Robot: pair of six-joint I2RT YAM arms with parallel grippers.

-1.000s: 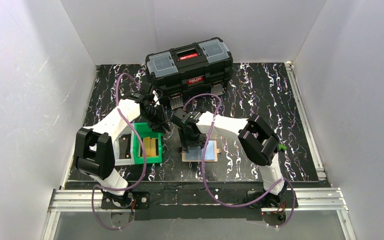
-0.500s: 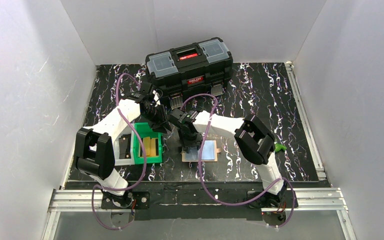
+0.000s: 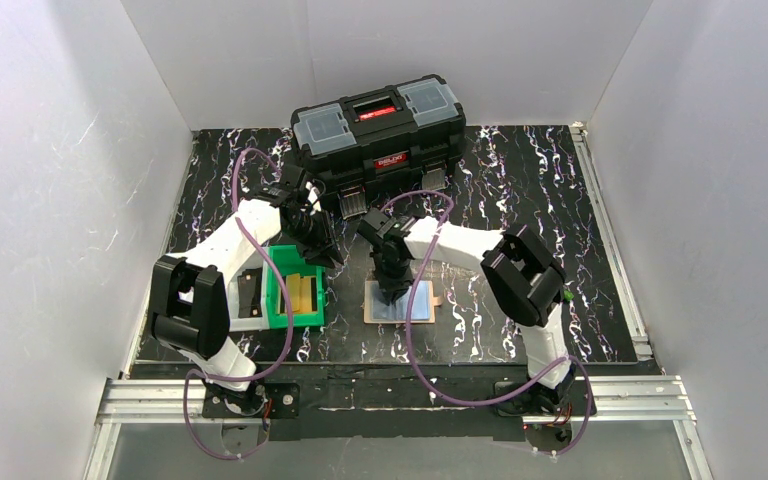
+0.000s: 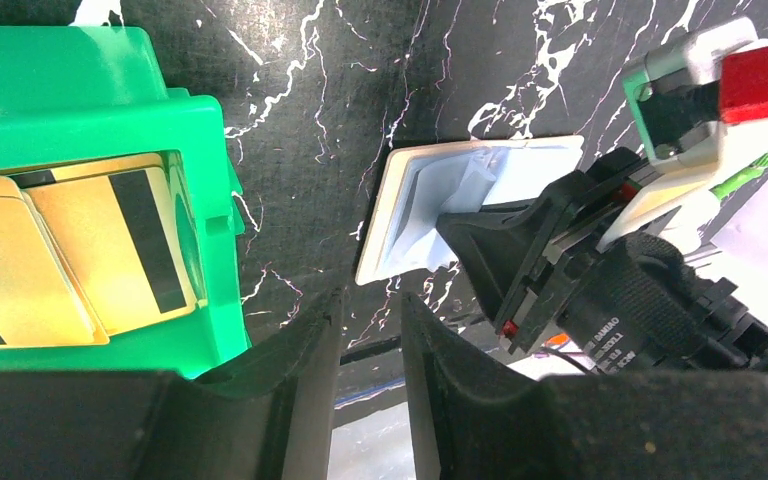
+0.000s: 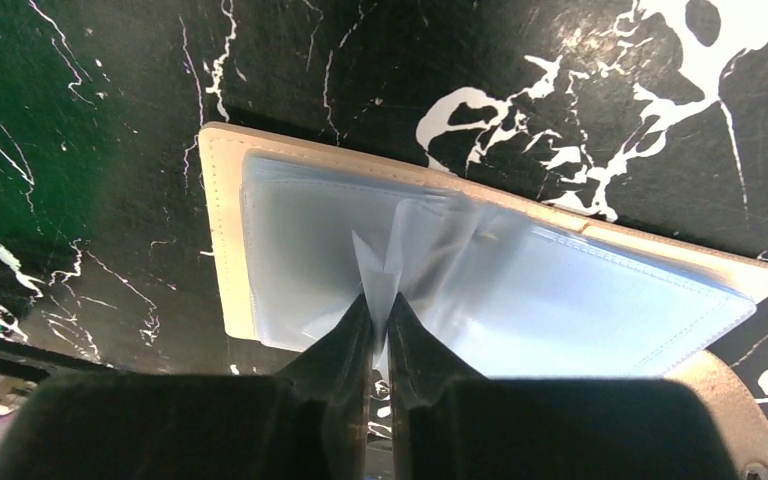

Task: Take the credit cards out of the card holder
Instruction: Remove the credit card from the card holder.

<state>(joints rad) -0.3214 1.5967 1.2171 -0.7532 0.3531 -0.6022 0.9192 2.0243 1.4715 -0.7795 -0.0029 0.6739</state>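
The tan card holder lies open and flat on the black marbled mat, its inside covered by pale blue, glossy plastic sleeves. I cannot tell a credit card from the sleeves. My right gripper points down onto the holder's left half. In the right wrist view it is shut on a thin translucent sleeve flap, which buckles up into a peak. My left gripper hangs left of the holder, beside the green bin. Its jaws stand narrowly open with nothing between them.
A green plastic bin holding yellow-tan slabs with black stripes sits left of the holder, with a white tray beside it. A black toolbox stands at the back. The two wrists are close together.
My right gripper has closed from wide open onto the sleeve flap and shifted slightly right over the holder. The left arm has stayed put.
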